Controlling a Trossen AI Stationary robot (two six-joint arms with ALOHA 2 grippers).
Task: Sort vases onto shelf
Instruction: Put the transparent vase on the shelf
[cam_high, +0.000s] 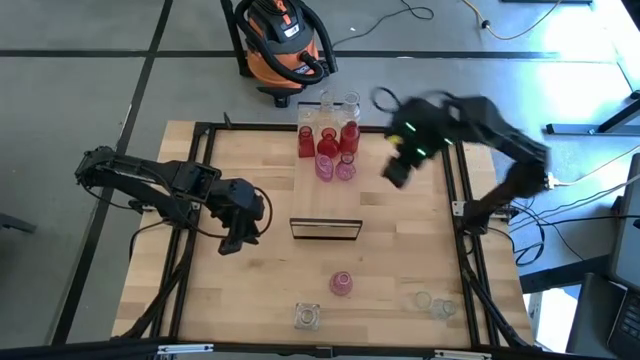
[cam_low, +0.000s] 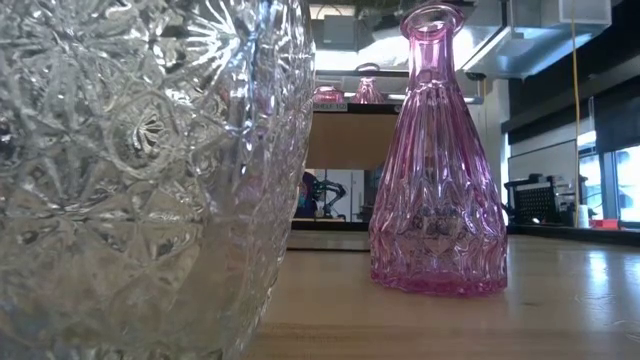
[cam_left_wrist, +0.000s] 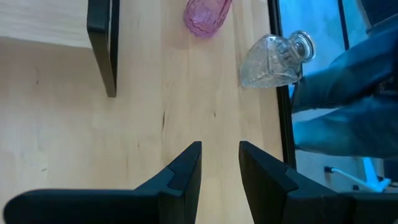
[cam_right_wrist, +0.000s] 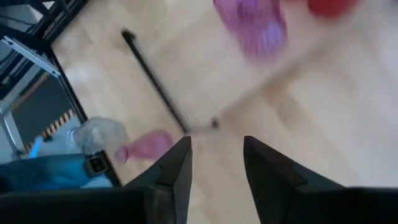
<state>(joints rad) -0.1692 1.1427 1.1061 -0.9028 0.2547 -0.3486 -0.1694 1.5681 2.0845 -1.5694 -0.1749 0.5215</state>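
The shelf (cam_high: 327, 195) is a light-wood plank with a dark front edge (cam_high: 326, 230). On its far end stand several vases (cam_high: 328, 140): red, pink and clear. On the tabletop near the front edge, a pink vase (cam_high: 341, 284) and a clear vase (cam_high: 307, 317) stand upright, and another clear vase (cam_high: 435, 305) is at the near right. My left gripper (cam_high: 235, 240) hangs left of the shelf's front edge, open and empty (cam_left_wrist: 219, 168). My right gripper (cam_high: 395, 172) is raised to the right of the vases on the shelf, open and empty (cam_right_wrist: 214, 168).
A black frame (cam_high: 460, 200) runs along the table's edges. An orange shop vacuum (cam_high: 285, 40) stands on the floor beyond the far edge. Blue cloth (cam_left_wrist: 348, 93) shows past the table's near edge. Bare wood lies between the shelf and the near vases.
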